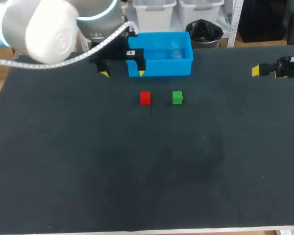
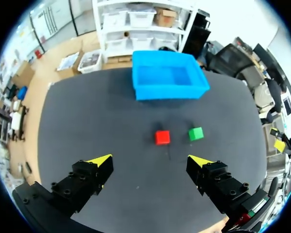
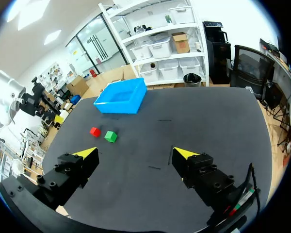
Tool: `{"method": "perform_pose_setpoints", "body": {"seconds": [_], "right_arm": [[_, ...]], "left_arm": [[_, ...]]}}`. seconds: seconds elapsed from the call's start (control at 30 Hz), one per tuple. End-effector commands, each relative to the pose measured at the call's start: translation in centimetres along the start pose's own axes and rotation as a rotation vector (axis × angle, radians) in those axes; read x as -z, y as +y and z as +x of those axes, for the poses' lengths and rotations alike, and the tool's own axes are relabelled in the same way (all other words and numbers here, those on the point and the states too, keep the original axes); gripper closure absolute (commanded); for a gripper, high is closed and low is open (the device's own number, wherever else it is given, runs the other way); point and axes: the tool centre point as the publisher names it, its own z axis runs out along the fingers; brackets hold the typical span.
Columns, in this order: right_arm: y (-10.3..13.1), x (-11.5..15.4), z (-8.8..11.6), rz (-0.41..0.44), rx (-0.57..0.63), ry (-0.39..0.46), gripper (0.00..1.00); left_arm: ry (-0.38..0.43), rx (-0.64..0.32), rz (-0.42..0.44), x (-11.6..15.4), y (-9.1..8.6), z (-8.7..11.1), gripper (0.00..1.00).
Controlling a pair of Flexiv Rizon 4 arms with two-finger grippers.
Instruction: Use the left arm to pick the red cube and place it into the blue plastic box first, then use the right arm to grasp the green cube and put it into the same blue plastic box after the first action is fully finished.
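while the dark table takes up most of the head view, its surface reads as one flat, matte charcoal sheet running out to a pale front edge, unbroken but for a few thin marks, one of them just nearside of the red cube; they may be scratches or bits of tape, i cannot tell which. the left arm comes in at the far left corner, its white joint bulking over that end of the table. the right arm shows only its black end at the right edge. the blue plastic box stands open-topped at the far side near the middle, with nothing visible inside it. the left gripper hangs over the surface by the box's near left corner, its yellow-tipped fingers spread wide with nothing between them; from its wrist camera both cubes lie ahead of it and the box beyond them. the right gripper is out by the right edge, well apart from everything, fingers likewise parted and holding nothing. the red cube sits on the table just in front of the box, and the green cube sits near it on its right, the two level with each other and not touching.
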Motion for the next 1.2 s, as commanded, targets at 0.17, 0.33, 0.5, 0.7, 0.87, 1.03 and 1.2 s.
{"method": "perform_pose_setpoints", "body": {"seconds": [0.17, 0.33, 0.5, 0.7, 0.87, 1.03, 1.2], "right_arm": [[0.1, 0.0, 0.0, 0.003, -0.001, 0.001, 0.00], [0.1, 0.0, 0.0, 0.003, -0.001, 0.001, 0.00], [0.1, 0.0, 0.0, 0.003, -0.001, 0.001, 0.00], [0.1, 0.0, 0.0, 0.003, -0.001, 0.001, 0.00], [0.1, 0.0, 0.0, 0.003, -0.001, 0.001, 0.00], [0.1, 0.0, 0.0, 0.003, -0.001, 0.001, 0.00], [0.1, 0.0, 0.0, 0.003, -0.001, 0.001, 0.00]], "left_arm": [[0.119, 0.017, -0.171, -1.6, -1.7, -1.1, 0.00], [0.143, 0.033, -0.193, -2.7, -2.0, -1.0, 0.00], [0.166, 0.107, -0.167, -3.3, -2.1, -1.0, 0.00], [0.162, 0.129, -0.148, -3.6, -2.4, -1.2, 0.00], [0.160, 0.125, -0.142, -3.8, -2.7, -1.1, 0.00], [0.152, 0.107, -0.142, -3.9, -2.9, -1.0, 0.00], [0.152, 0.107, -0.142, -3.9, -2.9, -1.0, 0.00]]}}
